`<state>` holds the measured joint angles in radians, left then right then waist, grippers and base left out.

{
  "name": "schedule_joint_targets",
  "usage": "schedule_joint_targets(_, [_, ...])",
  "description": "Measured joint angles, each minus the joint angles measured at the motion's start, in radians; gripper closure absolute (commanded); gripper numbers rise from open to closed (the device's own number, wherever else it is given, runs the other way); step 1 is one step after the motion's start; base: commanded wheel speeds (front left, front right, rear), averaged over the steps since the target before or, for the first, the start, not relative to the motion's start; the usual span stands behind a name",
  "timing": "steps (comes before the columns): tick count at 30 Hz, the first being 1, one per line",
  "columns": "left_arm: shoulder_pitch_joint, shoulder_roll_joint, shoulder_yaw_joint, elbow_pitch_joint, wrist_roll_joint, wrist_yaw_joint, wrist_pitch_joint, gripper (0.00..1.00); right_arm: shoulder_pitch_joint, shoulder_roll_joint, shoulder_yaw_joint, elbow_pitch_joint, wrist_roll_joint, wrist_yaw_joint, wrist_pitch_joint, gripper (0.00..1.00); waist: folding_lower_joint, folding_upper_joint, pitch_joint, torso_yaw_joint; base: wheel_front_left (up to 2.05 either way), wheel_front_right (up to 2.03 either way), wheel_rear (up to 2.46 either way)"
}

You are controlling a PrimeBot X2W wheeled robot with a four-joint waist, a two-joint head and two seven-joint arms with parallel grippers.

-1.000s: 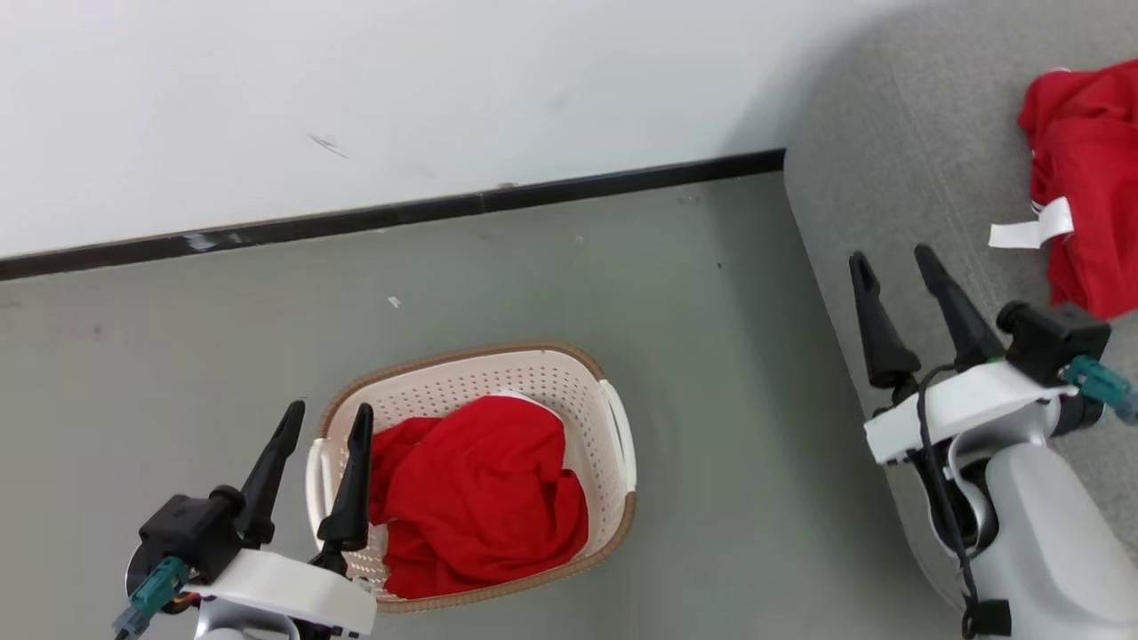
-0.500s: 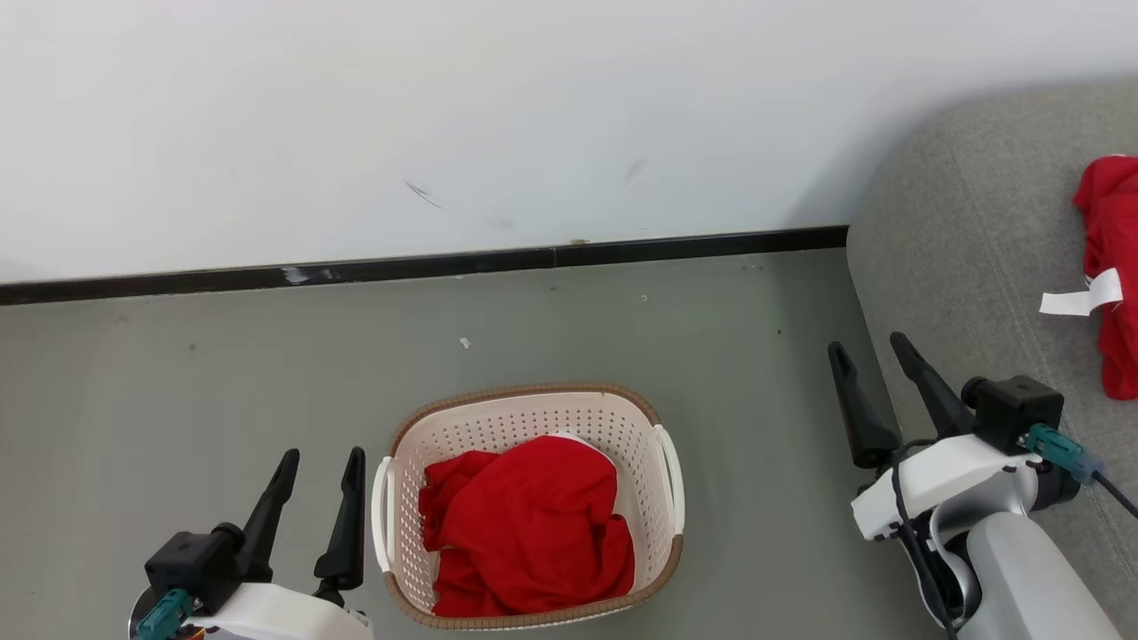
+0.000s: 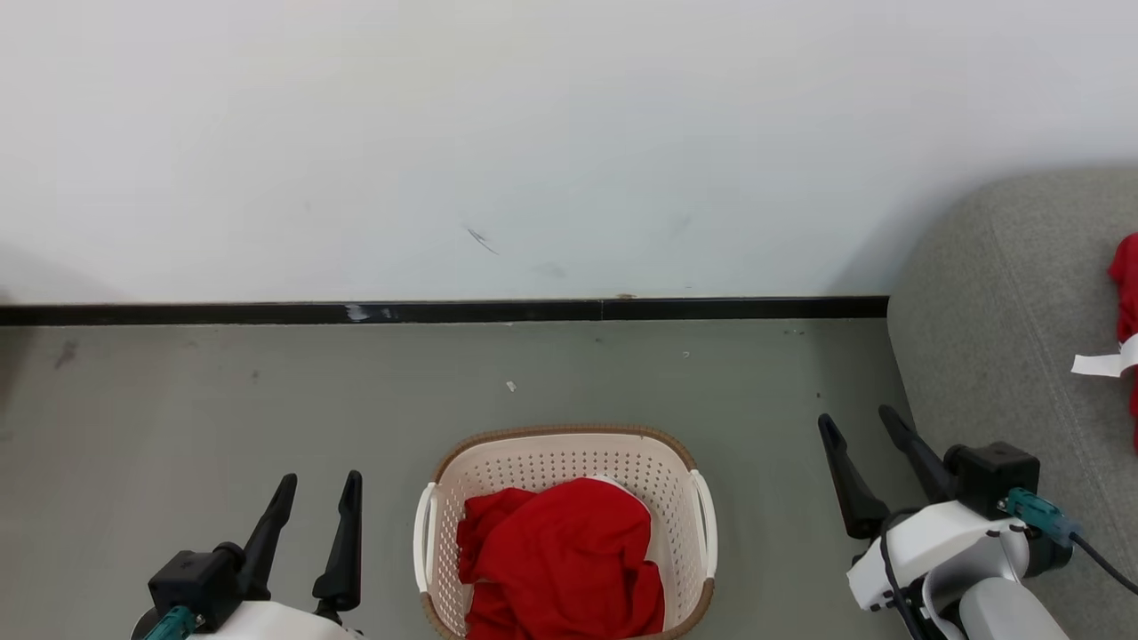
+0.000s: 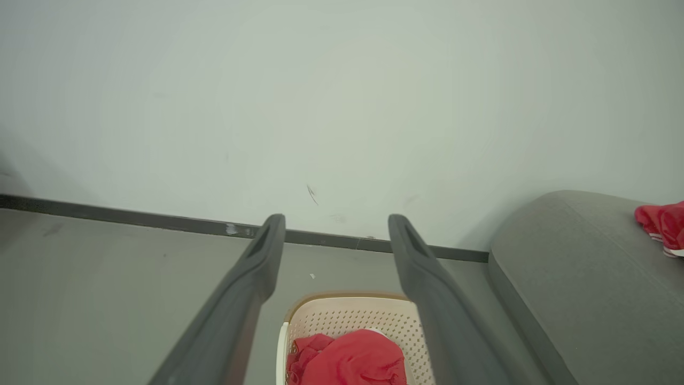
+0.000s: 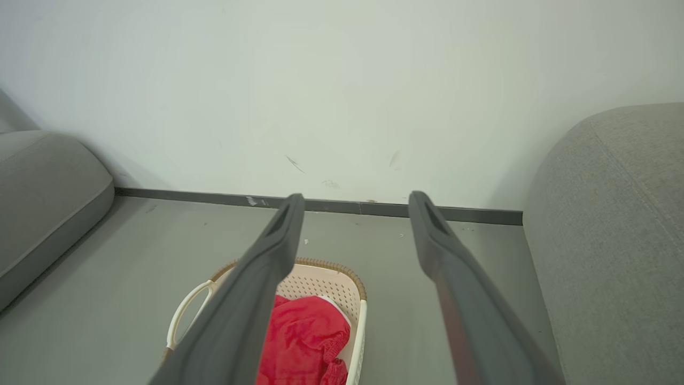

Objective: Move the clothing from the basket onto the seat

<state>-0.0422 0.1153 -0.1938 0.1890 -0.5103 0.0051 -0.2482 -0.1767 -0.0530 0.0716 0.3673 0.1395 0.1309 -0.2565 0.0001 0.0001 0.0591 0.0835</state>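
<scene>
The cream basket (image 3: 562, 433) stands on the grey floor, low in the middle of the head view, with red clothing (image 3: 560, 560) bunched inside it. At the right is the grey seat (image 3: 987, 311), and another red garment (image 3: 1127, 267) with a white label (image 3: 1102, 363) lies on it at the frame edge. My left gripper (image 3: 321, 480) is open and empty, left of the basket and apart from it. My right gripper (image 3: 857, 416) is open and empty between the basket and the seat. The left wrist view looks past the open left gripper (image 4: 336, 219) down at the basket (image 4: 347, 299).
A white wall with a black baseboard (image 3: 444, 312) runs behind the basket. Bare grey floor (image 3: 222, 400) spreads to the left. In the right wrist view, beyond the open right gripper (image 5: 358, 198), a second grey upholstered piece (image 5: 43, 176) sits at the far left.
The head camera has swung left. The basket now sits in the middle and the seat with its garment has slid to the right edge. Both grippers stay open and empty.
</scene>
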Motion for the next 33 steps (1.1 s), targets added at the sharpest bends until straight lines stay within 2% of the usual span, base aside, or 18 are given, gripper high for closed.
schedule_joint_targets(7, [0.015,-0.004,-0.012,0.018,0.011,-0.017,0.0,0.0,0.051,0.004,-0.026,-0.019,-0.008,0.0,0.0,0.0,0.0,0.0,-0.03,0.025,0.0,0.0,0.0])
schedule_joint_targets(12, [0.03,-0.003,-0.016,0.023,0.012,-0.026,0.0,0.0,0.066,0.009,-0.035,-0.039,-0.011,0.0,0.0,0.0,0.0,0.0,-0.024,0.018,0.0,0.0,0.0])
schedule_joint_targets(33, [-0.015,-0.002,-0.08,0.033,0.048,-0.06,0.002,0.0,0.113,0.01,-0.041,-0.112,0.006,0.0,0.0,0.0,0.0,0.0,0.069,-0.022,0.0,0.0,0.0])
